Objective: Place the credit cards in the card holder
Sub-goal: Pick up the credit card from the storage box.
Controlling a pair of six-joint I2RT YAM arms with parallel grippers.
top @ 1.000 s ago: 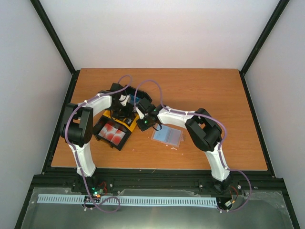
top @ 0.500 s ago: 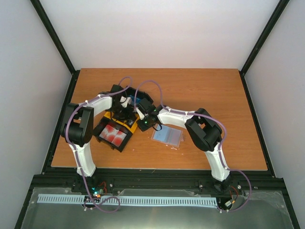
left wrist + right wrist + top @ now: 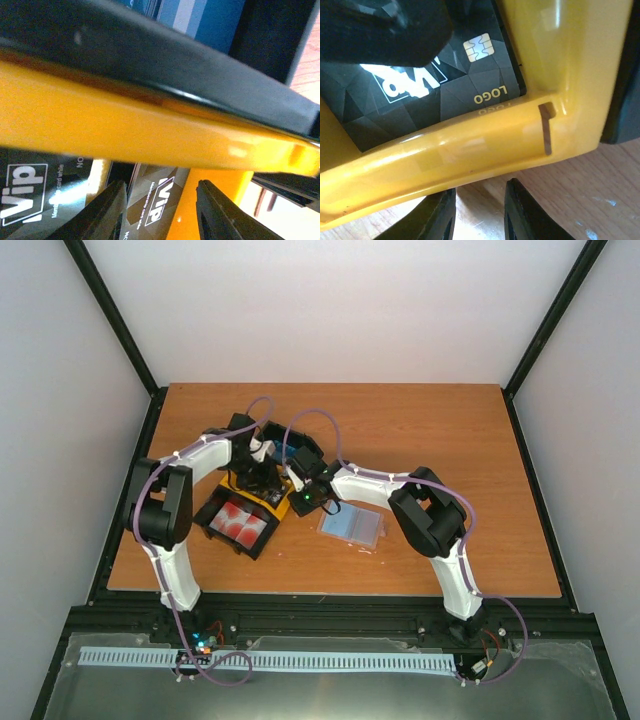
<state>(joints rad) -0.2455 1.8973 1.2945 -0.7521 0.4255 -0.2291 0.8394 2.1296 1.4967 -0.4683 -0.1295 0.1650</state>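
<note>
In yellow bin (image 3: 470, 150): black cards (image 3: 445, 95) lie flat on floor, long axis along wall beside right gripper (image 3: 479, 188), chip end toward bin corner. Right gripper fingers stand narrowly apart at bin's outer wall, nothing between them. Left gripper (image 3: 161, 186) is inside bin, fingers apart, black card between them, contact unclear. Card holder (image 3: 352, 526) lies flat right of bin, long axis roughly left-right.

We're in a robotics lab test cell here: plain white wall panels (image 3: 340, 310) in a black metal frame (image 3: 118, 320) box in a wooden table (image 3: 430, 430), with a slotted cable duct (image 3: 320, 662) along the front.
</note>
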